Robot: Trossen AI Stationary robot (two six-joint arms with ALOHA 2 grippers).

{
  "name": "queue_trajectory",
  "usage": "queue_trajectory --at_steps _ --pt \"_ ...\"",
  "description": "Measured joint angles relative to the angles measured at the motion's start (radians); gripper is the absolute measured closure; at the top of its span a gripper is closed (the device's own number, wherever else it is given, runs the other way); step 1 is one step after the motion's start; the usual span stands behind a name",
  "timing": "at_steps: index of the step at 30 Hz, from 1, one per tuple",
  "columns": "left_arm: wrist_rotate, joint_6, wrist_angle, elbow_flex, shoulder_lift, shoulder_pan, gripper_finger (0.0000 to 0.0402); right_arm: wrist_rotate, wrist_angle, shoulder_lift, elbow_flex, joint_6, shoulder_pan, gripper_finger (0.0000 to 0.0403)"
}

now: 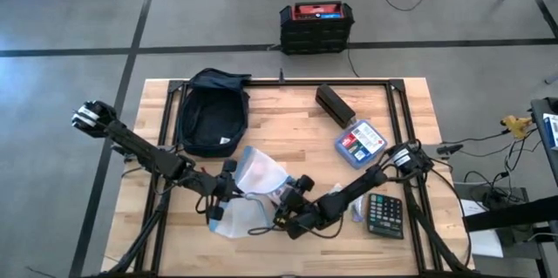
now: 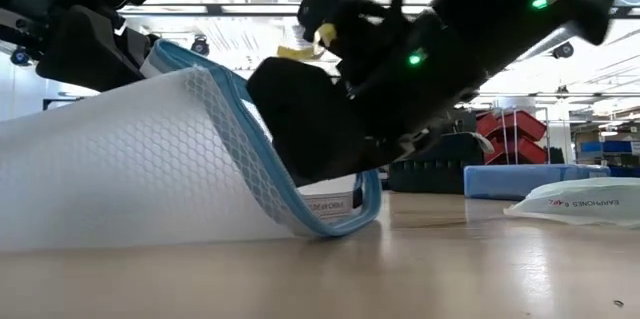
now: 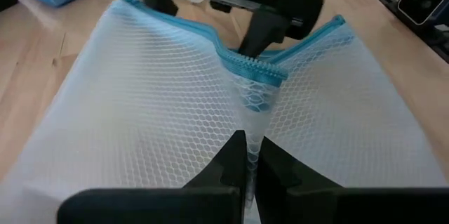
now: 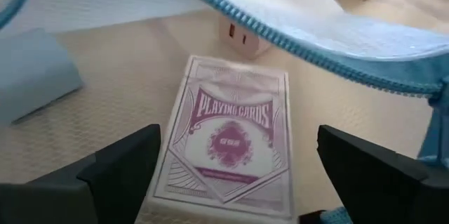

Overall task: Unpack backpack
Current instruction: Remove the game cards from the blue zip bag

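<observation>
Backpack (image 1: 211, 111), soft and floppy, lies at the surface's (image 1: 288, 134) far left, best gripped by its rim. Left end effector (image 3: 247, 155) pinches a mesh zip pouch (image 3: 168, 112), while the right end effector (image 4: 235, 175), fingers spread, reaches inside toward a playing-card deck (image 4: 228, 136)

Two dark jointed arms trail black cables (small green lights glow on one), ending in black fingers (image 4: 126, 171).
</observation>
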State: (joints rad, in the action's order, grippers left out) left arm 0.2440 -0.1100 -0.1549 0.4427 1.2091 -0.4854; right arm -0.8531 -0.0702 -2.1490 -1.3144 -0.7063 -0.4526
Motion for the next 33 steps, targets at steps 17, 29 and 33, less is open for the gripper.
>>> queue_trajectory --at_steps 17,29,33 --pt "-0.001 0.022 0.007 0.0 0.0 0.0 0.0402 0.121 0.037 -0.06 -0.005 0.03 0.054 0.0093" --pt "-0.003 -0.034 0.058 -0.01 0.012 0.0 0.0402 0.21 -0.005 0.01 -0.013 0.106 0.002 0.0124" --pt "0.003 -0.066 0.058 -0.023 0.016 0.0 0.0402 0.268 -0.038 0.088 -0.013 0.14 -0.041 0.0124"
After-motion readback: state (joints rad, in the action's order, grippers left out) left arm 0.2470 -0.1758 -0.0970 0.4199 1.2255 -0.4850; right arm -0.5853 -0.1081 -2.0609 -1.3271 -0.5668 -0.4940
